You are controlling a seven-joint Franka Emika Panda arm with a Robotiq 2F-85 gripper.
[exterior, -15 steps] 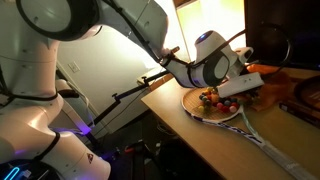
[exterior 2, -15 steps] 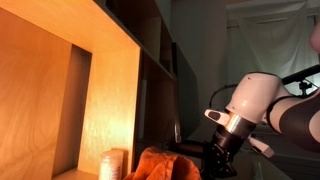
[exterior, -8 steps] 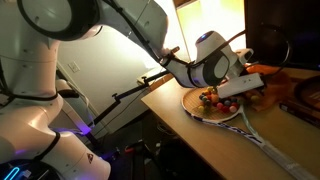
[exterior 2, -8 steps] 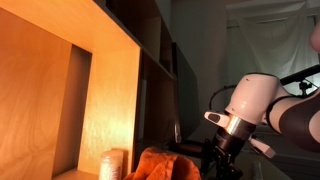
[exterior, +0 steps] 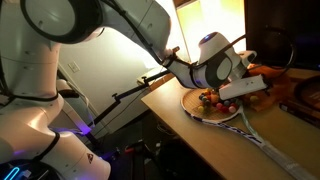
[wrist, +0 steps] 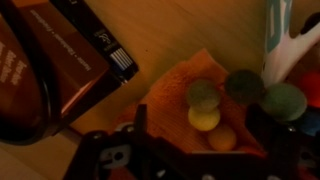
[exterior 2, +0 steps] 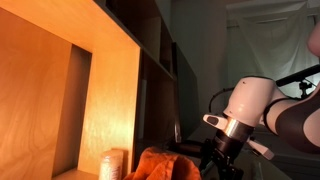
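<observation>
Your arm [exterior: 130, 30] wears glossy white rounded shells with dark seams at the joints; a thin black cable [exterior 2: 214, 100] loops by its wrist.

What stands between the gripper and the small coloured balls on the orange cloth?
Nothing visible does. In the wrist view the small coloured balls lie uncovered on the orange cloth, in the gap between the fingers of the open gripper. The book and the white-and-blue object lie off to the sides.

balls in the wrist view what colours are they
Mostly green balls, plus a yellow ball and an orange ball; the wrist view shows them best.
</observation>
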